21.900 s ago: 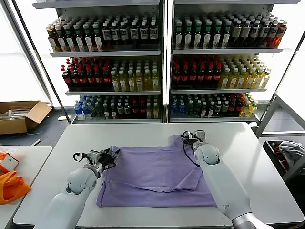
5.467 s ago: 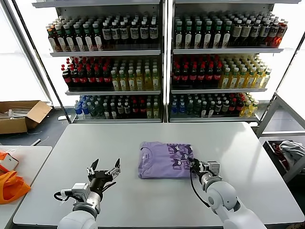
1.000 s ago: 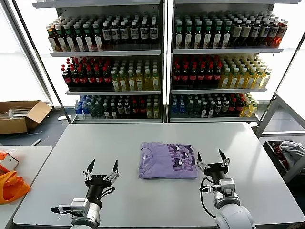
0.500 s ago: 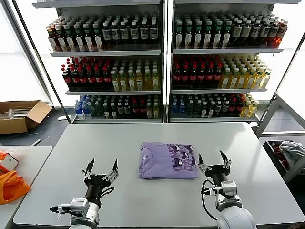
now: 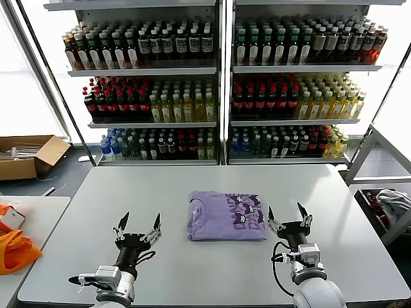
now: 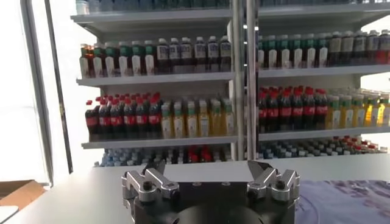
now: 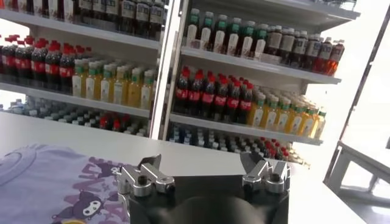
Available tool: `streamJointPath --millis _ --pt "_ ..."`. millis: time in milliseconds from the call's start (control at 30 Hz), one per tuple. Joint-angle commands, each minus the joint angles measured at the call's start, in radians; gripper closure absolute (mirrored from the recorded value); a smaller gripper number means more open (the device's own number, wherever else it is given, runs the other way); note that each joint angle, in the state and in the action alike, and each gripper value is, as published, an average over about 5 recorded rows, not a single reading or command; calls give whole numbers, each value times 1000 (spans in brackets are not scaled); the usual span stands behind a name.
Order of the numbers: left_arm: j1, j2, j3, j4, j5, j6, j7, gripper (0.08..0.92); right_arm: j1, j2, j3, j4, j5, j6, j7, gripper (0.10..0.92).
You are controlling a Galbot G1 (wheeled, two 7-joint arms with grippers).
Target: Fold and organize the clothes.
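Observation:
The lavender T-shirt [image 5: 226, 216] lies folded into a neat rectangle at the middle of the white table [image 5: 192, 183], its dark-and-white graphic facing up. It also shows in the right wrist view [image 7: 42, 182] and at the edge of the left wrist view [image 6: 347, 198]. My left gripper [image 5: 137, 221] is open and empty, pointing forward about level, near the table's front left, well apart from the shirt. My right gripper [image 5: 287, 213] is open and empty, pointing forward about level, just right of the shirt and not touching it. The left wrist view [image 6: 210, 170] and the right wrist view [image 7: 204, 164] both show spread jaws.
Tall shelves of bottles [image 5: 218, 83] stand behind the table. A cardboard box [image 5: 29, 156] sits on the floor at far left. An orange fabric item [image 5: 13, 250] lies on a side table at left. A grey-white cloth heap [image 5: 393, 200] is at right.
Over the longer span the shirt went from spread flat to folded. In the last second both grippers have stayed almost still, open and raised beside the shirt.

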Motion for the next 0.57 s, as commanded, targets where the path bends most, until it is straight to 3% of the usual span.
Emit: streamJointPath --millis 33,567 --pt "1 0 2 -1 0 -2 8 177 -2 0 -1 2 -2 1 0 203" --pt "8 -6 2 -3 34 1 18 177 -7 -2 3 3 -1 5 -1 203"
